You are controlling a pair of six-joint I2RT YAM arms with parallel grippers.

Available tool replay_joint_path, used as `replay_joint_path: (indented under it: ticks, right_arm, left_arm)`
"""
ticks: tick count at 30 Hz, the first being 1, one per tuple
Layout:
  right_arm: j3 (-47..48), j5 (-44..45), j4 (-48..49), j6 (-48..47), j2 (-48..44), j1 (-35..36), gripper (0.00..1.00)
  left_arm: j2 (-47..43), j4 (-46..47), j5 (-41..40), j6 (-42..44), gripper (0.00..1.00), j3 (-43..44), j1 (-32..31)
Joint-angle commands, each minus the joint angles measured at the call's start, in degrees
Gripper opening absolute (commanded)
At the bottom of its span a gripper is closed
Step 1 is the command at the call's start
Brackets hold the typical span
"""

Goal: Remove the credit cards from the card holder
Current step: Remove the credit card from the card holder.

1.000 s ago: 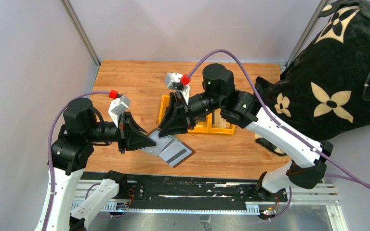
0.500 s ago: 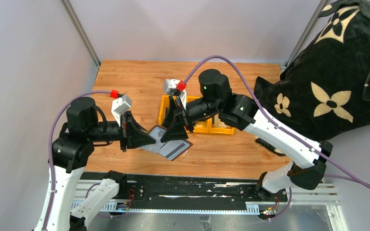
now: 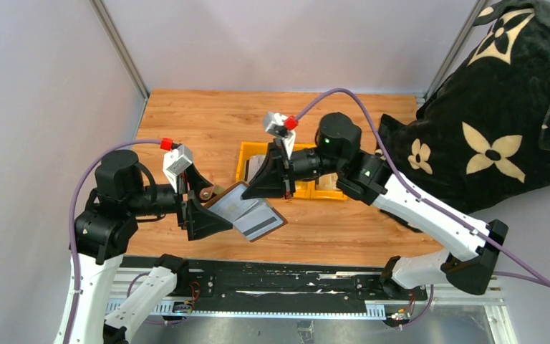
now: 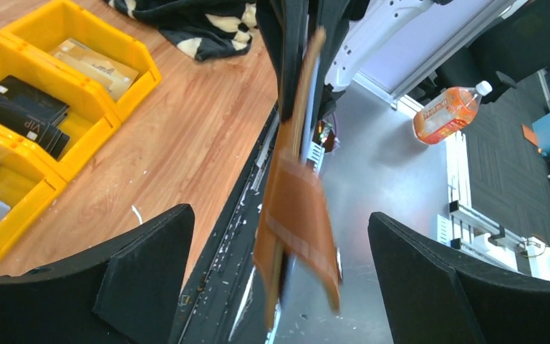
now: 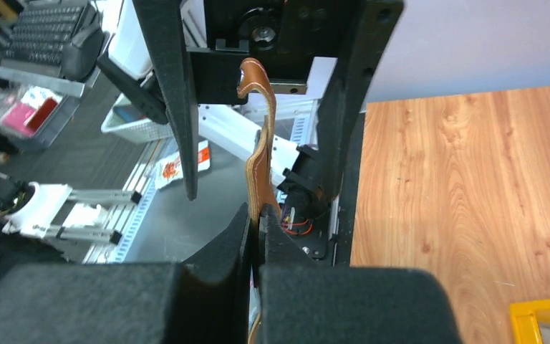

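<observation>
The card holder [image 3: 252, 218] hangs open in the air over the surface [image 3: 208, 122], left of centre, with its silvery-grey inside turned up to my overhead camera and a dark stripe across the lower half. My right end effector [image 3: 249, 193] is clamped on its far edge; on the right wrist view it is closed tight on the brown leather rim. My left end effector [image 3: 222, 206] stands wide apart with the holder between its two sides, and the left wrist view shows a clear gap on each.

I cannot tell whether any card sits in the slots. The credit cards [image 4: 21, 107] I can make out lie in the yellow bin [image 4: 132, 75] at the middle of the surface: a black stack in one compartment, tan ones in the next.

The surface is bare wood with grey walls around it. A black blanket [image 3: 501, 107] with cream flowers lies over the right edge. An orange bottle [image 4: 447, 115] is on the grey metal tabletop beyond the near edge.
</observation>
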Motion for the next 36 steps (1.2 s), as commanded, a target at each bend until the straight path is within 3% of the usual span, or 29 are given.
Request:
replay_joint_path:
  ticks: [1,7,13,17,21,27,30,32,34,36]
  right_arm:
    - [-9.4,4.2,22.0,13.1,-6.5,-1.7,0.00]
    - [-16.4,8.0,30.5,20.6,-8.3,-1.7,0.00]
    - [-18.5,6.6,30.7,22.2,-8.6,-1.5,0.00]
    - [-18.3,6.2,30.1,22.2,-8.4,-1.0,0.00]
    - [-17.6,5.8,30.2,22.1,-7.6,-0.3,0.00]
    - [-16.4,3.7,30.7,22.4,-6.0,0.0,0.00]
    - [-16.1,3.5,29.8,21.7,-5.3,0.0,0.01]
    - [-15.5,4.0,27.6,20.5,-5.3,-0.2,0.14]
    - [-14.7,5.9,24.0,19.1,-5.9,-1.1,0.33]
    - [-14.1,9.6,20.2,17.8,-7.4,-2.2,0.44]
  left_arm:
    - [-1.7,0.3,-1.9,-1.8,0.95,-1.9,0.0]
    - [-3.4,7.3,-2.6,-7.5,0.78,-3.8,0.0]
    - [-4.5,15.6,-4.4,-13.5,0.43,-4.3,0.0]
    - [-3.3,17.0,-3.2,-15.8,0.37,-4.4,0.0]
    - [-3.0,21.5,-1.8,-20.1,0.23,-6.5,0.0]
    - [-2.0,29.1,2.3,-28.0,0.24,-9.9,0.0]
    - [-1.6,30.6,2.8,-29.3,0.13,-10.4,0.1]
    - [-1.6,30.8,2.2,-29.0,0.02,-10.3,0.0]
    - [-1.4,29.4,1.4,-27.5,0.00,-10.1,0.1]
    - [-1.2,25.9,-0.9,-24.2,0.00,-9.2,0.2]
